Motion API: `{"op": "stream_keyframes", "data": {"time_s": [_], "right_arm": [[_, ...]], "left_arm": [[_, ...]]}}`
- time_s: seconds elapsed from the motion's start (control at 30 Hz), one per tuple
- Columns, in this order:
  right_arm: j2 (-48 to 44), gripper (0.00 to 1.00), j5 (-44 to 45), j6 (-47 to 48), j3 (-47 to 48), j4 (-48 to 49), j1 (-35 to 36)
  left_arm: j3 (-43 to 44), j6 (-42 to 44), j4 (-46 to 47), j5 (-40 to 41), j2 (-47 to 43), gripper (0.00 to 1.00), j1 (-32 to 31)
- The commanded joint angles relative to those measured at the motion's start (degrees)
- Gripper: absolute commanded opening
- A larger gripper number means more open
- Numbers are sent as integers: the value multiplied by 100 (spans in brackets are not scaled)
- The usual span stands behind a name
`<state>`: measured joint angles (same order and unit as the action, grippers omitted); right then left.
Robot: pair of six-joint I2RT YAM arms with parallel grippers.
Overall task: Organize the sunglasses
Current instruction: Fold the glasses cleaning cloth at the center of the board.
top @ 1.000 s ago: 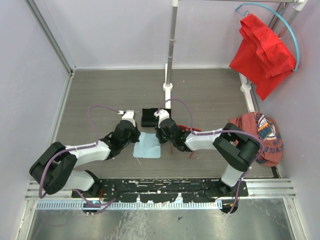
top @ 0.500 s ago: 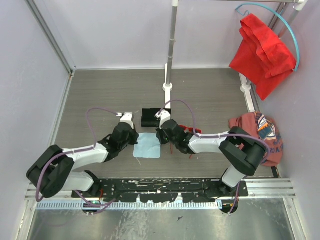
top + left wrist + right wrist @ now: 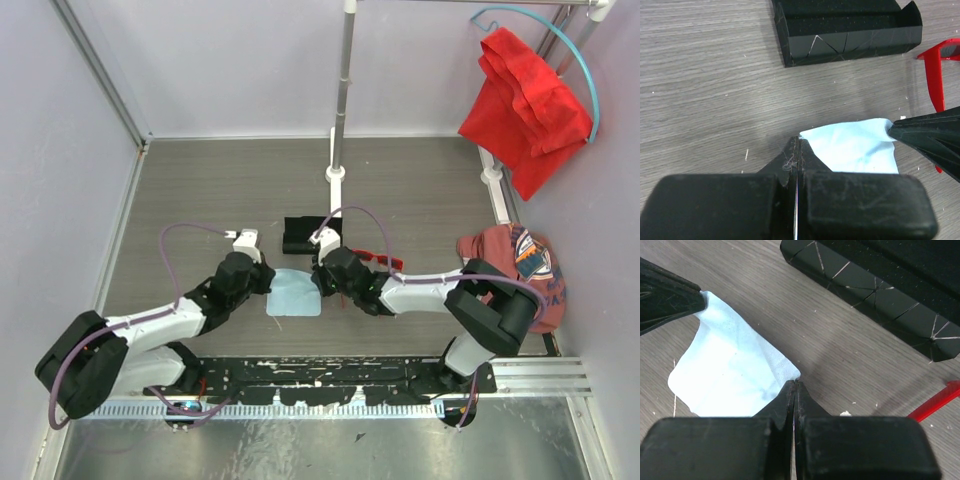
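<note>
Table (image 3: 200, 190): grey wood grain, carries all the rest. Left arm (image 3: 165, 320) and right arm (image 3: 425, 290): reach in from the near edge, bend toward each other and almost meet over the middle of the table. Red fabric (image 3: 525, 100): hangs high at the far right, well apart from the work. Bundle of reddish clothing (image 3: 520, 275): sits at the table's right edge, just beside the right arm's elbow. Case (image 3: 300, 235): black and oblong, lies flat with its hollow side up, just beyond the two wrists. Cloth (image 3: 295, 295): pale blue and roughly square, lies between the two wrists, near the case but apart from it with bare table between. Rises at its two far corners and rests on the table along its near part. Sunglasses (image 3: 936, 80): thin bright red frame with dark lenses, lie on the table right of the cloth and very close to the case's right end, contact there not clear. Touch neither gripper, and show only in part in every view. Left gripper (image 3: 796, 143): jaws pressed together with no gap, pinches the far left corner of the cloth. Right gripper (image 3: 794, 387): closed just as fully, nips the far right corner, dark fingertip (image 3: 910, 135) clamped on the blue edge in the left wrist view
</note>
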<state>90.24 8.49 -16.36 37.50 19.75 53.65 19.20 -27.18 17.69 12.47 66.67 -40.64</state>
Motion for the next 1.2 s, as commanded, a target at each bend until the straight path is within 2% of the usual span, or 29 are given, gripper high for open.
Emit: {"op": "stream_keyframes", "data": {"time_s": [0.0, 0.5, 1.17], "right_arm": [[-358, 1, 113, 62, -108, 337, 129], [-493, 1, 288, 10, -262, 310, 398], [-664, 1, 320, -76, -486, 284, 592]], "left_arm": [[-173, -46, 70, 49, -163, 0, -102], [-433, -184, -249, 209, -729, 0, -287], [-552, -459, -428, 512, -805, 0, -708]]}}
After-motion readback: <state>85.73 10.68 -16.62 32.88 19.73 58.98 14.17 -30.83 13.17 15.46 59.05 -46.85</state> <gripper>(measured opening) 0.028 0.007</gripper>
